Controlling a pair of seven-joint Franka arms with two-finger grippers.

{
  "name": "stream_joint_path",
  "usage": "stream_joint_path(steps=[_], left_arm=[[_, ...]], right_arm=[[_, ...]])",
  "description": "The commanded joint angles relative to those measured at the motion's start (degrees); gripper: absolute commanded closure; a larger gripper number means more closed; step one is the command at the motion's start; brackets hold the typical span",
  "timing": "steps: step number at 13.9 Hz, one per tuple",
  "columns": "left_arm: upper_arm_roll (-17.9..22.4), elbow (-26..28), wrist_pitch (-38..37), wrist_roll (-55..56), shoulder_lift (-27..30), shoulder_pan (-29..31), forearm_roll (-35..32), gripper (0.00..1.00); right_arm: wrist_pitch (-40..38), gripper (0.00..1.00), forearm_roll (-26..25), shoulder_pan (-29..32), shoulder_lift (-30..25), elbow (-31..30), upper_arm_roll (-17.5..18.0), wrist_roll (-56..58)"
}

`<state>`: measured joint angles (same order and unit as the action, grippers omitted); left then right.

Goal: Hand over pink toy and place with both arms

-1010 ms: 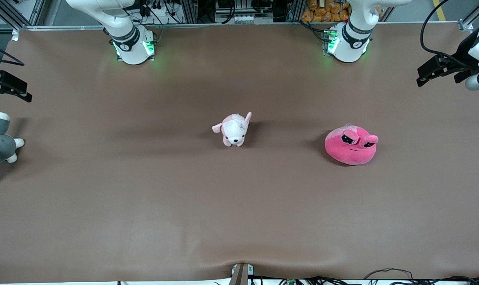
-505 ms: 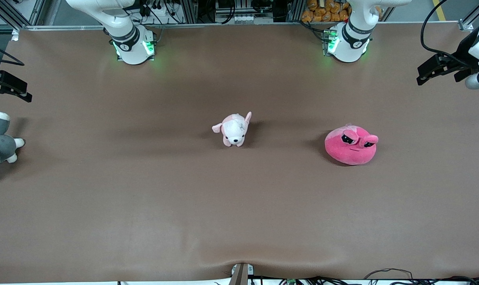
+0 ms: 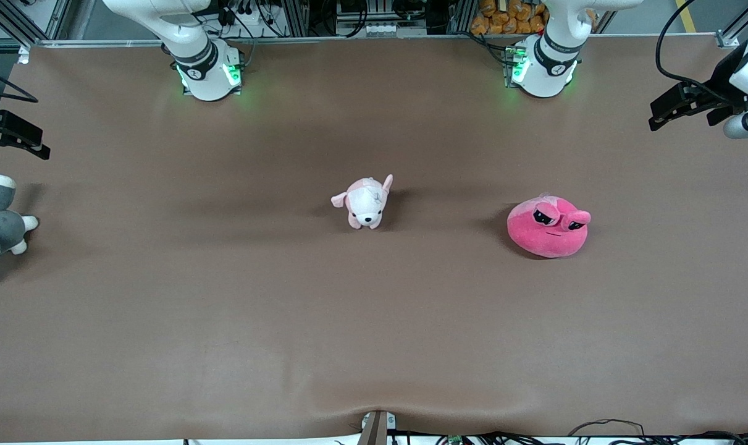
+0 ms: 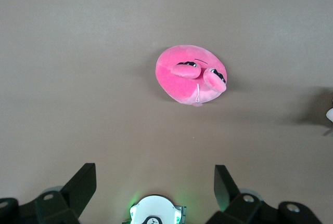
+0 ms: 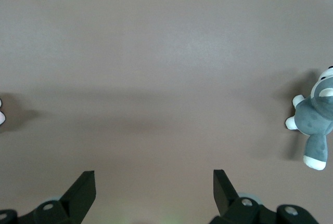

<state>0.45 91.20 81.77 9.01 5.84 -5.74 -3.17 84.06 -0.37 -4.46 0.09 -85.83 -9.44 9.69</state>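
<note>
Pink toy sits untouched, both grippers aloft

The pink toy (image 3: 548, 227), at centre-right of the frame, faces the front camera, long axis crosswise; left gripper (image 3: 679, 109) and right gripper (image 3: 16, 137) hang spread.

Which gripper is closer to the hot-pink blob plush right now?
Left. The left gripper hangs open at its own end of the table, near the pink toy; the right gripper, open, waits at the other end.

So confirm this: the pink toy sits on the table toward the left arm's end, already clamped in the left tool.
Not clamped. The pink toy does sit on the table toward the left arm's end, but the left tool is open and well clear of it, as the left wrist view shows.
</note>
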Motion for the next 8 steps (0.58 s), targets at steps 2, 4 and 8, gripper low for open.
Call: stream_joint_path(steps=[2,4,8], left_arm=[[0.3,-0.2,-1.3,-0.5,0.4,0.1,0.9,0.00],[0.3,0.4,-1.7,-0.3,0.5,0.5,0.9,0.00],[0.2,0.6,-2.7,0.1,0.2,0.9,0.9,0.00]], right_arm=[[0.1,0.00,-1.0,0.1,-0.8,-0.6,0.2,-0.5],[0.1,0.00,-1.0,0.1,-0.8,-0.6,0.2,-0.5],[0.1,0.00,-1.0,0.1,-0.8,-0.6,0.2,-0.5]])
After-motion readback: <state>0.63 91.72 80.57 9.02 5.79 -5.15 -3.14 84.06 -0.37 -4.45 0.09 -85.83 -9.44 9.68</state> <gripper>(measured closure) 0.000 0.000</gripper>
